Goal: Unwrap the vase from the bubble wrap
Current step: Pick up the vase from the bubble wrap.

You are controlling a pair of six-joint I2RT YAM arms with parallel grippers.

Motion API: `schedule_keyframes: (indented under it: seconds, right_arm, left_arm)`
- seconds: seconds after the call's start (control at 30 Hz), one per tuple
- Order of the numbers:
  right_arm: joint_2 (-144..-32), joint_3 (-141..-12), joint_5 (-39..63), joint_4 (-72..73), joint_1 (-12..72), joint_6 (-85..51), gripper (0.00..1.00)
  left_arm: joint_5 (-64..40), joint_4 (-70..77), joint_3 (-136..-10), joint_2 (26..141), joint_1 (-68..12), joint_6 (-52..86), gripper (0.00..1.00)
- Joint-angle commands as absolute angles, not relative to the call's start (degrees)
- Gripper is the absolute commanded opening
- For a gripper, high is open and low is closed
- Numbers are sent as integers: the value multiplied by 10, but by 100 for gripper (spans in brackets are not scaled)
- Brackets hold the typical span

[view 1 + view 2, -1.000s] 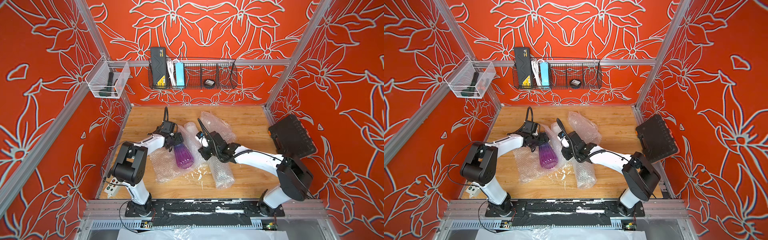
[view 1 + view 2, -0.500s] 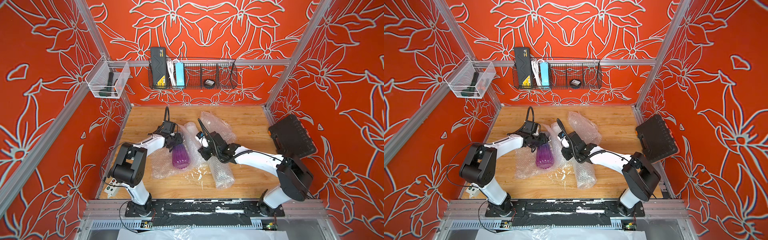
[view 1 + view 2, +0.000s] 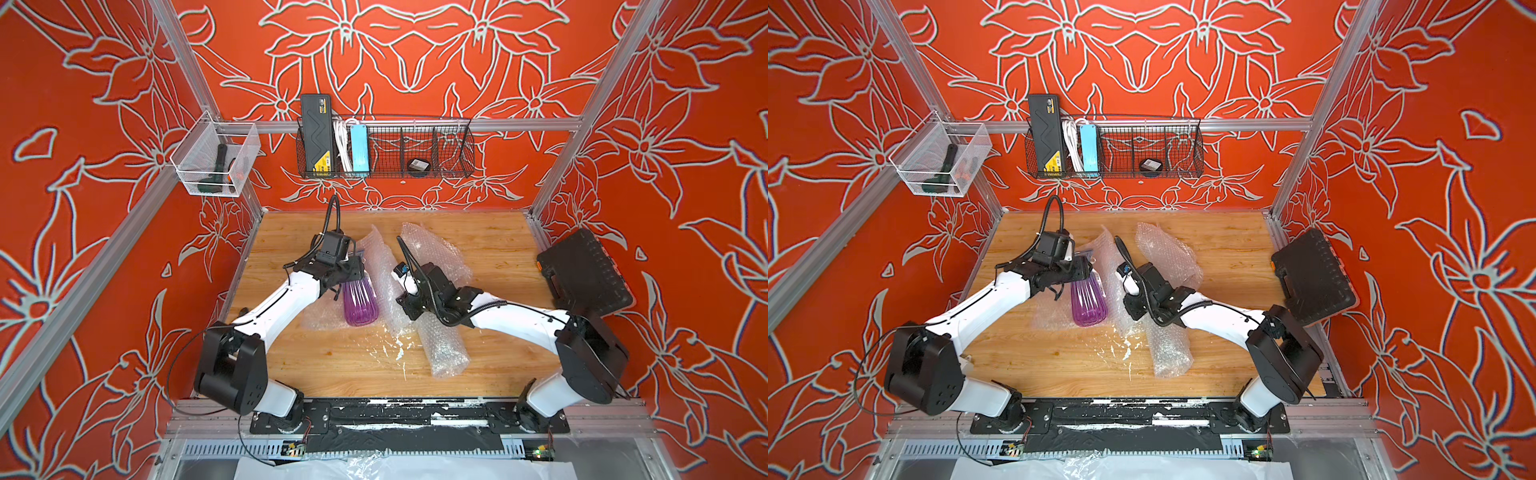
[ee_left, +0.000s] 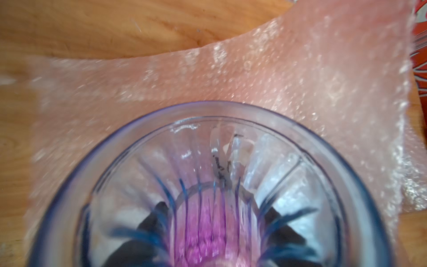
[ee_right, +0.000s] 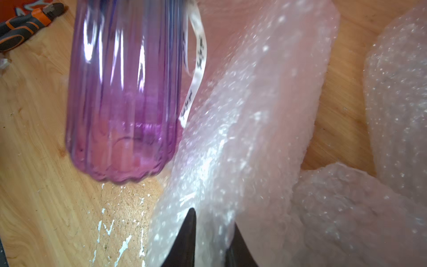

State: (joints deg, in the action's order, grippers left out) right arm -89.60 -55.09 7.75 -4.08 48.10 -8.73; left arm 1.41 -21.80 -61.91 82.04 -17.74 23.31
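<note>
The vase (image 3: 360,303) is ribbed purple glass, bare, with its base pointing toward the table's front; it also shows in a top view (image 3: 1088,303). My left gripper (image 3: 353,275) is shut on its neck, and in the left wrist view the dark fingers (image 4: 150,222) flank the neck seen through the glass. A white tag (image 5: 196,76) hangs beside the vase (image 5: 120,92). A sheet of bubble wrap (image 3: 386,270) lies to the right of the vase and under it. My right gripper (image 5: 213,222) is shut on a fold of that bubble wrap (image 5: 242,115), just right of the vase.
A rolled piece of bubble wrap (image 3: 444,345) lies front right, a crumpled one (image 3: 432,249) behind the right arm. Orange-handled pliers (image 5: 23,25) lie by the left wall. A black case (image 3: 582,274) leans at the right edge. A wire basket (image 3: 386,145) hangs on the back wall.
My left gripper has narrowed onto the vase's neck and drawn the vase slightly left. The right gripper has stayed pinched on the bubble wrap.
</note>
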Motion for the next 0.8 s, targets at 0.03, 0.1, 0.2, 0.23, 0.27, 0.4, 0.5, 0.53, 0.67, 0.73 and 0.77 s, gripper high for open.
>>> schedule_keyframes:
  seconds: [0.03,0.1,0.2,0.23,0.27,0.4,0.5,0.53,0.67,0.73,0.77]
  right_arm:
    - [-882,-541,73,-38,478,-92,21]
    - [-883,-543,73,-40,479,-91,21]
    - [-886,-543,73,-40,478,-92,21]
    - [-887,-543,72,-41,478,-92,21]
    - [-887,-544,72,-41,479,-91,21]
    - [-888,-542,73,-41,477,-93,21]
    - [-886,-540,71,-43,477,-92,21]
    - [-885,-539,69,-45,478,-92,20]
    - [-870,-534,66,-57,477,-90,17]
    - [-857,-525,64,-63,478,-87,15]
    - [-851,-522,64,-66,478,-86,15]
  left_arm:
    - [55,-170,-621,777,-177,206,0]
    - [55,-137,-602,760,-178,201,0]
    - [55,-62,-557,721,-186,191,0]
    - [59,-47,-548,712,-188,187,0]
    - [66,-40,-544,708,-190,183,0]
    - [89,-20,-535,696,-191,161,0]
    - [116,-1,-536,683,-192,146,0]
    - [128,2,-541,681,-192,141,0]
    - [163,18,-567,693,-192,118,0]
    - [179,36,-580,704,-191,109,0]
    - [184,44,-588,711,-191,101,0]
